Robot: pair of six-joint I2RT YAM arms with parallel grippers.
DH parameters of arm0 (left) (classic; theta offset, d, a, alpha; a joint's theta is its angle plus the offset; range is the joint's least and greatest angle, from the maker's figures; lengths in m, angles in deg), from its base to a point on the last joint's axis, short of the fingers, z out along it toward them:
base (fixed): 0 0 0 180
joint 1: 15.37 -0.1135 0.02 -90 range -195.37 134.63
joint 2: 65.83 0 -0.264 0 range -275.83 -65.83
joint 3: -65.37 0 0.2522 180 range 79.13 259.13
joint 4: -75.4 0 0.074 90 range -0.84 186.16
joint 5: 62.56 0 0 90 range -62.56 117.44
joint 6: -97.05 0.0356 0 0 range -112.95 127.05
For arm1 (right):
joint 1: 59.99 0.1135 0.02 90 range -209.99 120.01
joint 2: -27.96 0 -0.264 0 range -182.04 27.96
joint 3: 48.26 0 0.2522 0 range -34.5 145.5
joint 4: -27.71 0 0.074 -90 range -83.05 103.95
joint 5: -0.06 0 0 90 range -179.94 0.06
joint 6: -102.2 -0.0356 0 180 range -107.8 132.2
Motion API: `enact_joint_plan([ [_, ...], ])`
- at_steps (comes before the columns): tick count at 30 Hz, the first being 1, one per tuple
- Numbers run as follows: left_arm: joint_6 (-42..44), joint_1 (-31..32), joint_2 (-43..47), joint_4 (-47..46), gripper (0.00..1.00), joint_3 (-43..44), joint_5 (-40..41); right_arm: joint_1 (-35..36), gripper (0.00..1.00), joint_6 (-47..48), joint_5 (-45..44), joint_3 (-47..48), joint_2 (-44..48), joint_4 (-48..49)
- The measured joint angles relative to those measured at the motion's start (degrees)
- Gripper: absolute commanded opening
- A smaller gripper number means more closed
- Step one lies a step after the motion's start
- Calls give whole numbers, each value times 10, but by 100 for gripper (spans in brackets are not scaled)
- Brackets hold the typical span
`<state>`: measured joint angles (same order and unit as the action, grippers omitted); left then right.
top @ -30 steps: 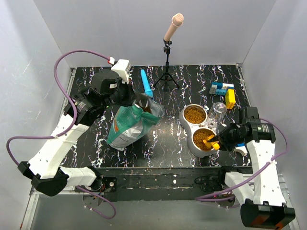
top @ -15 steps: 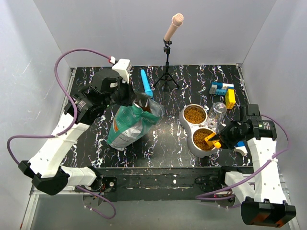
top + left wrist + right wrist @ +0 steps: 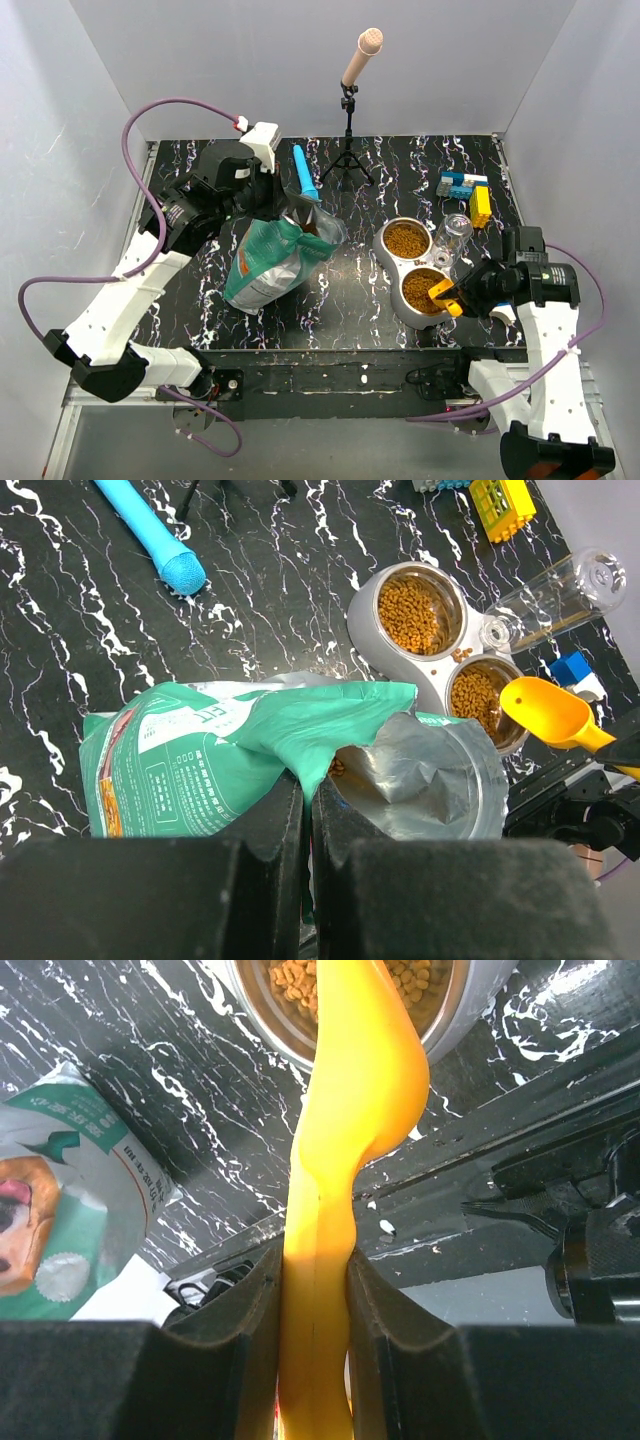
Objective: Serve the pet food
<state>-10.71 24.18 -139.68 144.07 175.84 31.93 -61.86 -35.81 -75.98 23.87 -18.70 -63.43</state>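
A green pet-food bag (image 3: 265, 265) lies on the black marbled table, its top open and foil lining showing (image 3: 430, 780). My left gripper (image 3: 307, 800) is shut on the bag's torn upper edge, holding the mouth up. A grey double bowl (image 3: 412, 268) holds brown kibble in both cups (image 3: 418, 612). My right gripper (image 3: 315, 1300) is shut on the handle of a yellow scoop (image 3: 350, 1070), whose bowl hangs over the near cup's right rim. The scoop's inside is hidden in the right wrist view.
A clear water bottle (image 3: 455, 236) leans off the bowl's right side. A blue microphone (image 3: 305, 172) lies at the back, beside a small tripod with a pink microphone (image 3: 349, 150). Toy bricks (image 3: 468, 192) sit at the back right. The table's front rail (image 3: 330, 365) runs below the bowl.
The right gripper with the scoop has drawn back slightly toward the near cup's front right rim. The left arm has shifted a little, still holding the bag.
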Motion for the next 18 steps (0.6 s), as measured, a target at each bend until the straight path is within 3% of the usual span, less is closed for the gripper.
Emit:
enact_joint_plan([
  [10,-2,0,-9,-1,0,3,-19,0,1,39,65,-11,83,-5],
  [15,-3,0,-16,-1,0,7,-26,0,1,50,209,4,102,75],
  [18,-6,0,-22,-2,0,9,-35,0,1,44,302,61,91,153],
])
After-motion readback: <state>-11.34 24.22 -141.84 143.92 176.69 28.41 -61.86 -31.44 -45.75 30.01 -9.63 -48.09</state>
